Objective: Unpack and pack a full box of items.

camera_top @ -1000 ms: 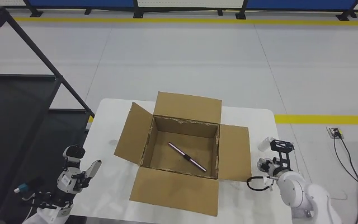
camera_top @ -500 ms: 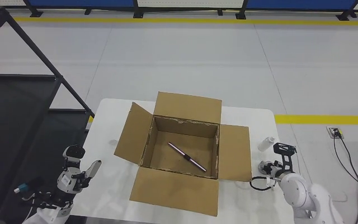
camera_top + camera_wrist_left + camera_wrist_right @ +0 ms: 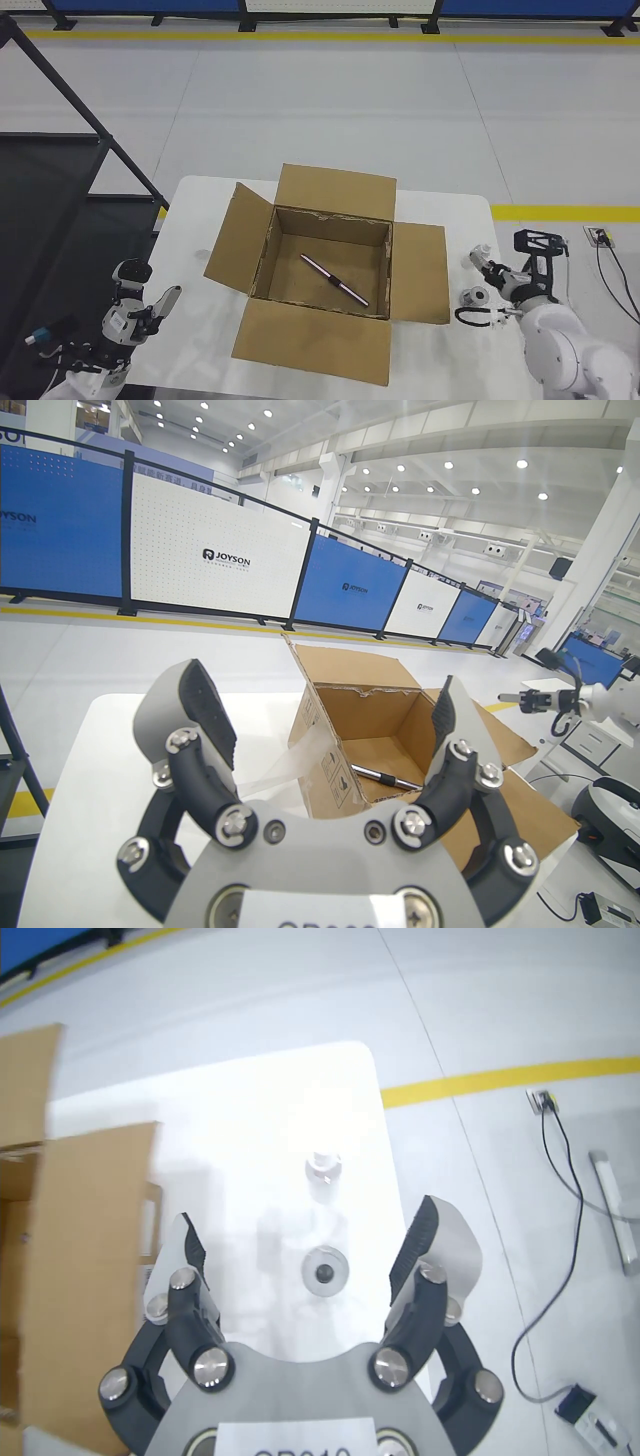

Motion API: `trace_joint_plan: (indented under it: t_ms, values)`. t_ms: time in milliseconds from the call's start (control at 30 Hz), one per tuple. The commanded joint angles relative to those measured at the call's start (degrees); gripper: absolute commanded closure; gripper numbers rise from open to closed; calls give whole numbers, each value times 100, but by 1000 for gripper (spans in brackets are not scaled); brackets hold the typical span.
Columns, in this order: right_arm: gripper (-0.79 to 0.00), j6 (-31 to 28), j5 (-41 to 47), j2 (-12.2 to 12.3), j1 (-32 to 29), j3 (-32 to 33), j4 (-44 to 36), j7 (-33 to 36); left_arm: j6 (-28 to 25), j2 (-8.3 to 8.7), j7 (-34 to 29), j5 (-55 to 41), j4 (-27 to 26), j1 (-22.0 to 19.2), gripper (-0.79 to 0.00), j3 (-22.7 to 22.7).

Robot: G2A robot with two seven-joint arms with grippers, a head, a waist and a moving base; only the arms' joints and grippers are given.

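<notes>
Right hand [image 3: 309, 1220] gapes empty near a metal cap [image 3: 325, 1272]; left hand [image 3: 322, 682], likewise released, faces the symbol-printed box [image 3: 350, 665].

Fence panels [image 3: 226, 557]: a logo and printed word on each.
Box [image 3: 336, 772]: black handling symbols on its outer side.

**Withdrawal of the right arm.** Within the last second the right gripper [image 3: 497, 272] has drawn off from the round metal piece [image 3: 473, 297], over which it stood close. It has swung outward toward the right edge of the table [image 3: 460, 215], farther from the box [image 3: 335, 190]. Its wrist (the black bracket marks it) has passed from above the table top to beyond that edge. The metal piece, partly covered by the gripper before, now lies in full sight, apart from it.
</notes>
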Motion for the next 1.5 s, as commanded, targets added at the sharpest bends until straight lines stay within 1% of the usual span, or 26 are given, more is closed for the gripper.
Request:
trace_joint_plan:
  t_ms: [0,67,133,233,300,467,600,633,767,900,967,1000,1067,1100,1133,1167,1200,1300,1467]
  values:
    - [-785,-511,168,0,98,-302,-328,81,0,0,0,0,0,0,-785,0]
    - [-785,-1030,291,-1,344,-697,-383,249,0,0,0,0,0,0,-785,0]
    - [-785,-1447,466,-20,763,-1173,-196,488,0,0,0,0,0,0,-785,0]
    - [-785,-1918,886,-92,1579,-1961,411,917,60,-3,-31,-58,-2,12,-785,-28]
    - [-785,-2070,1136,-168,2160,-2455,964,1134,60,-4,2,-112,27,50,-785,-96]
    - [-785,-2110,1666,-442,3472,-3582,2562,1398,77,-11,105,-227,93,155,-785,-273]
    - [-785,-2084,2075,-754,4370,-4431,4014,1442,6,-14,160,-333,140,237,-785,-415]
    - [-785,-2117,2194,-846,4539,-4643,4347,1412,-10,-15,169,-354,153,254,-785,-445]
    - [-785,-2027,2204,-1195,5076,-5358,5529,1219,-46,-18,214,-423,211,305,-785,-570]
    - [-785,-1848,2164,-1493,5341,-5827,6281,1122,-157,-16,157,-542,252,317,-785,-649]
    - [-720,-1733,2107,-1610,5418,-5981,6521,1098,-196,-13,85,-618,263,290,-785,-663]
    - [-733,-1734,2131,-1659,5450,-6029,6621,1117,-201,-11,38,-641,268,268,-785,-664]
    - [-727,-1649,2050,-1745,5505,-6134,6779,1135,-200,-9,-15,-657,270,232,-785,-656]
    - [-690,-1617,2027,-1783,5514,-6174,6828,1127,-200,-9,-15,-657,270,232,-785,-656]
    - [-637,-1575,1978,-1816,5532,-6210,6880,1117,-200,-9,-15,-657,270,232,-785,-656]
    - [-508,-1517,1903,-1846,5542,-6251,6928,1106,-200,-9,-15,-657,270,232,-785,-656]
    - [-409,-1472,1852,-1877,5547,-6284,6958,1091,-200,-9,-15,-657,270,232,-785,-656]
    - [-345,-1367,1730,-1953,5565,-6352,7041,1104,-200,-9,-15,-657,270,232,-785,-656]
    - [-296,-1271,1589,-2056,5596,-6408,7139,1206,-200,-9,-15,-657,270,232,-785,-656]
